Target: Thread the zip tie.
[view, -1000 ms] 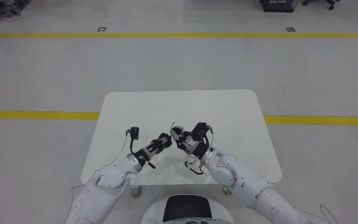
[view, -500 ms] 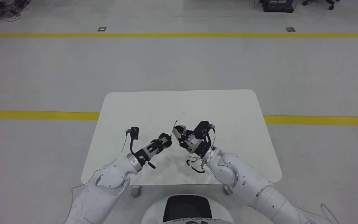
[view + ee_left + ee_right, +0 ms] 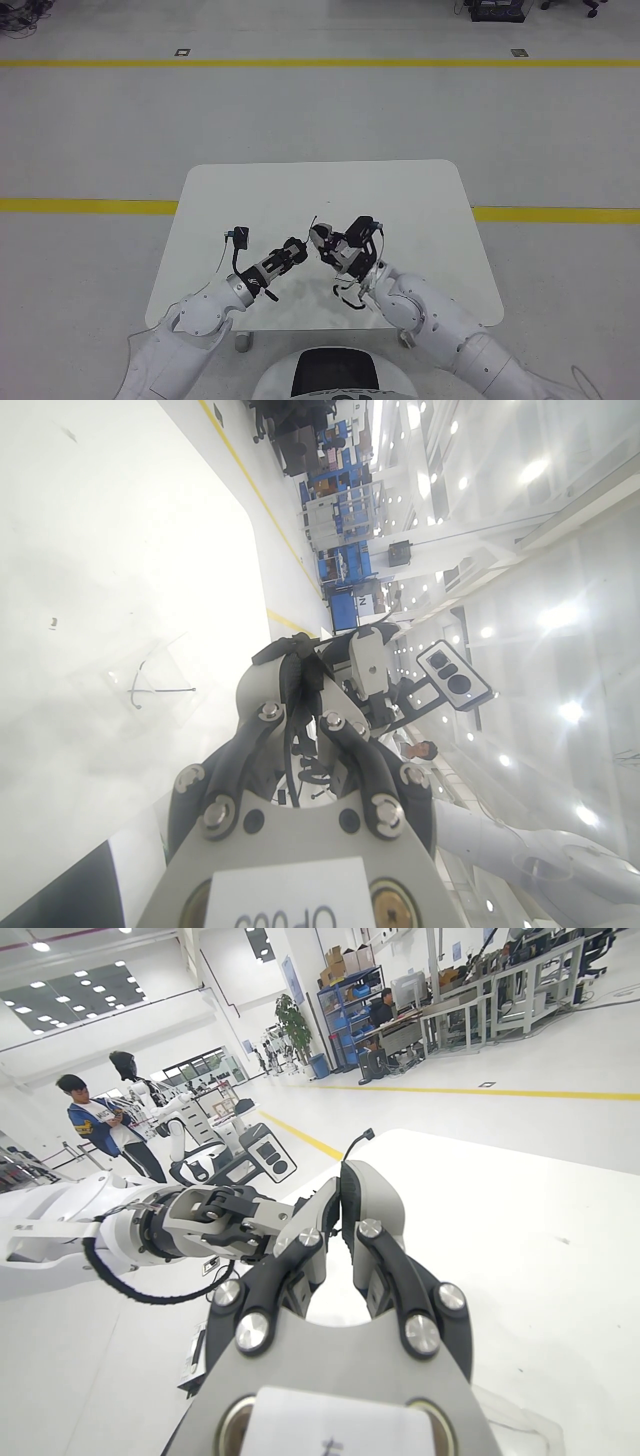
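Right gripper (image 3: 341, 1180): fingers pinched fully together on the zip tie (image 3: 356, 1143), whose head end pokes out past the tips toward 12 o'clock. Left gripper (image 3: 298, 247): just beside it at 8 o'clock, fingers closed on the tie's black strip. Both are held above the white table (image 3: 420, 200), near its middle.

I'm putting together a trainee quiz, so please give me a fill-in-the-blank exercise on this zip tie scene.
1. The zip tie sticking out of the right end effector is ____ in colour.
2. The right end effector is ____ on the zip tie, not open.
3. The left end effector sits close beside the right one, above the ____ table.

Missing words: black; shut; white.
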`<state>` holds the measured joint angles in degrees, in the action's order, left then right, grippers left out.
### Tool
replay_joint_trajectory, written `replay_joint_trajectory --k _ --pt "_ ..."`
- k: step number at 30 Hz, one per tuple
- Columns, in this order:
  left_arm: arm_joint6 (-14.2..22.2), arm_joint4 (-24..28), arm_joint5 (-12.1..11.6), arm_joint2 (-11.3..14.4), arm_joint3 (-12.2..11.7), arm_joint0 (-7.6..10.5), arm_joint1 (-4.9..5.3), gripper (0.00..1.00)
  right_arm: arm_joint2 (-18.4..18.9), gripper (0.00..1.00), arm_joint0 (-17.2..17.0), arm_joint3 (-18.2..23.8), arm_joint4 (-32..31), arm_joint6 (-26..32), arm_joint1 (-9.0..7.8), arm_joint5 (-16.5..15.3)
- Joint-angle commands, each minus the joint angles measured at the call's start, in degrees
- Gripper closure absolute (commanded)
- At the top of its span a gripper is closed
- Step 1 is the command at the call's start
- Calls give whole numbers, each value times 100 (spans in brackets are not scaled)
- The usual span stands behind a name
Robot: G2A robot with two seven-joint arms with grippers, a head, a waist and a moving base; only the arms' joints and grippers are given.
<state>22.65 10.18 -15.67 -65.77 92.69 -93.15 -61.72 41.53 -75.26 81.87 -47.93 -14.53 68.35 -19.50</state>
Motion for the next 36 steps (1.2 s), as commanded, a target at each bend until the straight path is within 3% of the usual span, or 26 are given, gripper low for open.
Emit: replay_joint_trajectory --k 1,16,25,36 --pt "0 0 0 0 0 0 0 100 -51 100 17 22 8 9 -3 1" --pt "0 0 0 0 0 0 0 100 -10 100 39 -139 240 21 4 1" --pt "0 0 0 0 0 0 0 100 -274 100 127 14 246 -13 -37 1" --pt "0 0 0 0 0 0 0 100 -347 100 234 -190 472 -51 -62 1"
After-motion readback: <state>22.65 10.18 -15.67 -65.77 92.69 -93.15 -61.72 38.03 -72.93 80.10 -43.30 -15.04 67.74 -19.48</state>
